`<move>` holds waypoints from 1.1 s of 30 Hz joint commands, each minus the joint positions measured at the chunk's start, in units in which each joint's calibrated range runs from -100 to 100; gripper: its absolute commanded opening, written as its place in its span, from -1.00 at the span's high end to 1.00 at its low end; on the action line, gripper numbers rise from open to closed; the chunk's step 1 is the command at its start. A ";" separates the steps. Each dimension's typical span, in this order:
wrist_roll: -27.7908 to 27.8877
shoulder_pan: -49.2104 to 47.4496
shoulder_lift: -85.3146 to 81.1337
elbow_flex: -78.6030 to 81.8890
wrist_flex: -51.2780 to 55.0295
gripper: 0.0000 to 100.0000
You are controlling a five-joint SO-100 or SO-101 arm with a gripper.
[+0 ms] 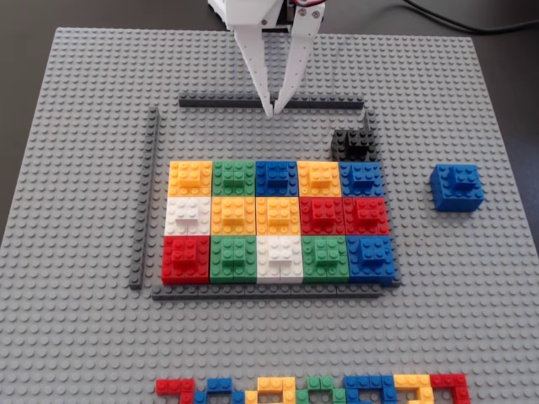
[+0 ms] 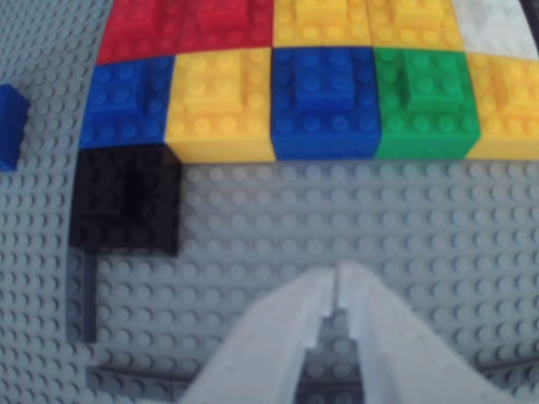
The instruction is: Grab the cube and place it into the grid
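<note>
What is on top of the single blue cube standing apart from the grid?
On the blue cube sits a smaller raised blue brick. Nothing else is on it. What lies beneath it is hidden.

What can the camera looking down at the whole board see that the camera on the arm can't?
Only the fixed view shows the whole grid with its bottom row, the grey strips framing it, all of the blue cube sitting alone to the right, and the row of flat coloured pieces at the bottom edge. Only the wrist view shows the end effector close up, its fingertips together and empty. Both show the black brick, the grid's top cubes, the grey studded baseplate and the end effector.
</note>
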 commanded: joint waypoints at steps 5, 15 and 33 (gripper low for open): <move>-1.37 -0.24 -2.04 0.62 -0.71 1.00; -1.17 -0.31 -2.04 0.62 -0.96 1.00; -3.27 -3.33 2.95 -6.99 1.58 1.00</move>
